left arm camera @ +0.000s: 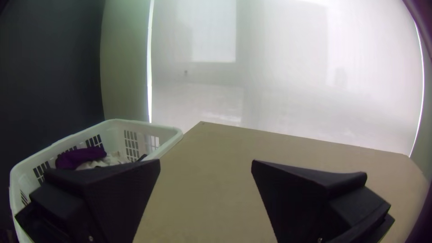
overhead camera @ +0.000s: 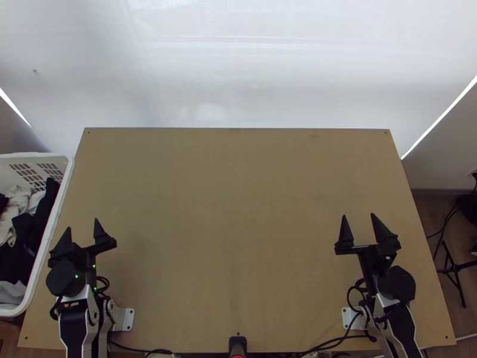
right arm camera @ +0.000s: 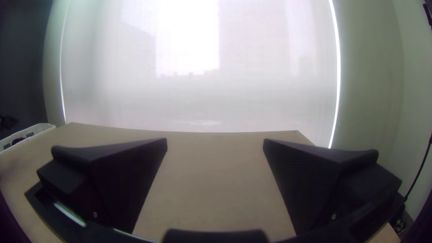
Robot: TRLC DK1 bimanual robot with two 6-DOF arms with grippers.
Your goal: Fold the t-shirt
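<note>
Top view: the task stands, in my judgement, at its outset, with folding not yet begun. The left gripper [overhead camera: 83, 224] is at the lower left of the frame, its jaws well apart and gripping nothing. The right gripper [overhead camera: 358, 215] is at the lower right, its jaws likewise spread, nothing between them. Both are over the surface [overhead camera: 238, 209]. At the left edge of the frame, a white basket [overhead camera: 64, 162] holds bunched clothes [overhead camera: 45, 206], dark and pale. Which item is the t-shirt cannot be told; it is presumed to be among these. The basket is just beside the left gripper and well apart from the right. The next move calls for the left gripper to reach into the basket, draw out the t-shirt and lay it on the surface, where both could spread it. Risk noted: a second garment could come out with it. Left wrist view: the jaws are wide apart with no cloth between them. The basket is near, partly masked by the jaws; a purple cloth [left arm camera: 80, 156] lies bunched inside beside pale fabric. Right wrist view: the jaws are wide apart and without a load, facing the bare surface; the basket is far off, beyond the surface's edge.
</note>
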